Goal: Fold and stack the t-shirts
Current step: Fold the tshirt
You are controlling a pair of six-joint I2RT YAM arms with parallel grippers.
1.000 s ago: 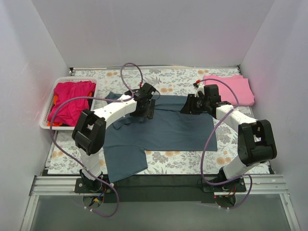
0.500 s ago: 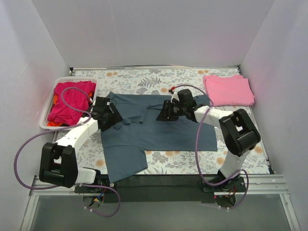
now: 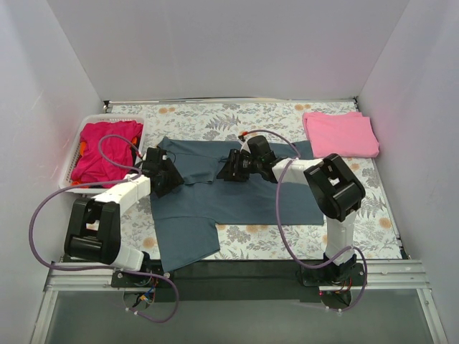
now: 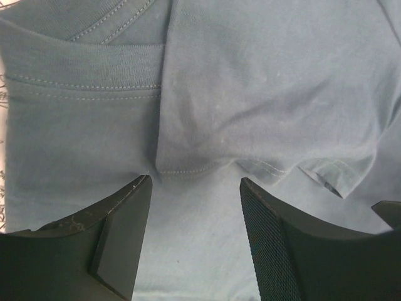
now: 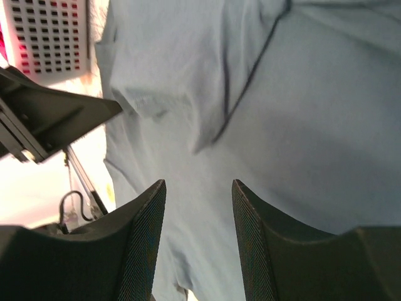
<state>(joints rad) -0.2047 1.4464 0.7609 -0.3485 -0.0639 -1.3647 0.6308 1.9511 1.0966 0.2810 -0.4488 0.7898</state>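
Observation:
A dark slate blue-grey t-shirt (image 3: 244, 193) lies spread on the floral table, partly folded, with a flap hanging toward the near edge. My left gripper (image 3: 169, 179) is open and empty just above its left part; the left wrist view shows cloth and a sleeve hem (image 4: 188, 169) between the jaws. My right gripper (image 3: 228, 169) is open and empty over the shirt's upper middle; the right wrist view shows a fold (image 5: 219, 125) ahead of the jaws. A folded light pink t-shirt (image 3: 340, 133) lies at the back right. Magenta (image 3: 106, 147) and orange-red (image 3: 82, 184) shirts fill the basket.
A white slotted basket (image 3: 72, 186) stands at the left edge of the table, close to my left arm; it also shows in the right wrist view (image 5: 50, 31). White walls close in the table on three sides. Purple cables loop over both arms.
Both arms have swung left over the blue-grey shirt; the left gripper went from the shirt's top middle to its left edge, the right gripper from near the pink shirt to the shirt's upper middle.

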